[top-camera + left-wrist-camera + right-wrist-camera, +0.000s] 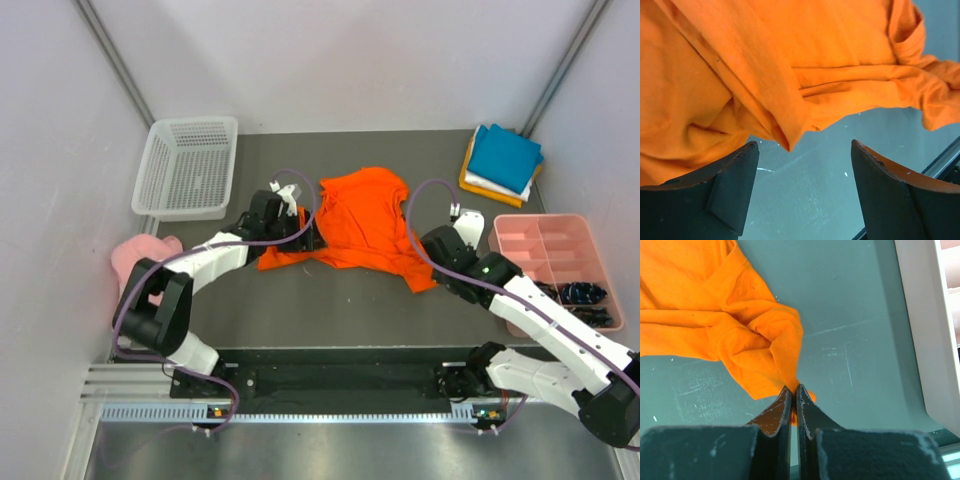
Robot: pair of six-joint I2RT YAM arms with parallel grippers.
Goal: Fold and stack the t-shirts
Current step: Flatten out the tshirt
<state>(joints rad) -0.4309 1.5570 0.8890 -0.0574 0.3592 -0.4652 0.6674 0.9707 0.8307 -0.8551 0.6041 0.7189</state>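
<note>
A: Where's the orange t-shirt point(365, 220), and why so rumpled?
B: Centre of the top view, loose on the worktop point(330, 310). The right tool point(794, 388) pinches its lower-right corner, likely to tug it flat; the left tool point(805, 144) gapes wide at the left hem, gripping nothing
A: Containers?
B: White basket point(180, 208), upper left, shows nothing inside. Pink tray point(545, 218), right edge, has dark bits point(580, 295) in its lower compartment. The folded stack point(503, 160), teal on top, sits upper right
</note>
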